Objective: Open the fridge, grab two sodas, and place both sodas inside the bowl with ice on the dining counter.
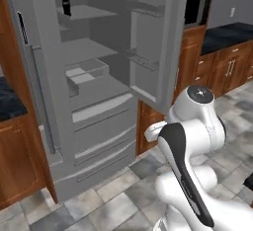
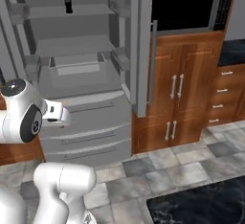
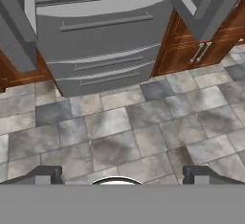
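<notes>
The grey steel fridge (image 1: 99,121) (image 2: 86,122) stands with both upper doors swung open, and its drawer fronts (image 3: 105,31) are shut. One soda, a slim black bottle (image 1: 65,3) (image 2: 68,1), stands upright on the top shelf near the middle of the front edge. My gripper (image 3: 123,175) is open with nothing between its fingers; it points down at the tiled floor in front of the fridge drawers, far below the bottle. A corner of the dining counter (image 2: 201,204) with its black marbled top lies at the lower right. The bowl is out of view.
The open right fridge door (image 1: 165,42) (image 2: 141,46) juts toward me, and the left door (image 1: 39,52) stands out beside a dark wall counter (image 1: 7,101). Reddish wood cabinets (image 2: 177,94) and a black built-in oven (image 2: 184,7) sit to the right. Grey floor tiles (image 3: 119,132) lie ahead.
</notes>
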Robot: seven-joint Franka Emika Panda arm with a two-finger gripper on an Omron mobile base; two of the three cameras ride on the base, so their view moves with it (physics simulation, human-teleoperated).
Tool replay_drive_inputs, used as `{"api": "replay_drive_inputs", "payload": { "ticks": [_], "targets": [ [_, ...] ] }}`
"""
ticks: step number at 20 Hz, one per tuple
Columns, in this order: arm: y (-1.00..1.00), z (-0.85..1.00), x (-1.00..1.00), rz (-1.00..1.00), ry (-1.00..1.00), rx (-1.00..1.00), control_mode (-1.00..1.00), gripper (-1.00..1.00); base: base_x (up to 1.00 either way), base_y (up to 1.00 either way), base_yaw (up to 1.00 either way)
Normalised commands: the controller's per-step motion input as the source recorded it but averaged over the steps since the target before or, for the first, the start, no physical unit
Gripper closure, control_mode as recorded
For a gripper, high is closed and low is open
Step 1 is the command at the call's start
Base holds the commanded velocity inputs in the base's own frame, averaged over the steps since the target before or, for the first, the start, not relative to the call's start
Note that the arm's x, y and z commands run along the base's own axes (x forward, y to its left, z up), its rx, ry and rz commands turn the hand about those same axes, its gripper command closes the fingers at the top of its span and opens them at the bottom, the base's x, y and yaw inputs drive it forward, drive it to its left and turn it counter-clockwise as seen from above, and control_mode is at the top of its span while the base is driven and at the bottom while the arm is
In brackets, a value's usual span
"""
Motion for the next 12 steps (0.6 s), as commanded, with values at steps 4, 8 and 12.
{"api": "replay_drive_inputs", "payload": {
  "ticks": [4,8,12],
  "targets": [
    [0.00,0.00,0.00,0.00,0.00,0.00,1.00,-1.00,0.90,-0.18,-0.01],
    [0.00,0.00,0.00,0.00,0.00,0.00,1.00,-1.00,0.90,-0.20,0.00],
    [0.00,0.00,0.00,0.00,0.00,0.00,1.00,-1.00,0.88,0.02,0.05]
  ]
}}
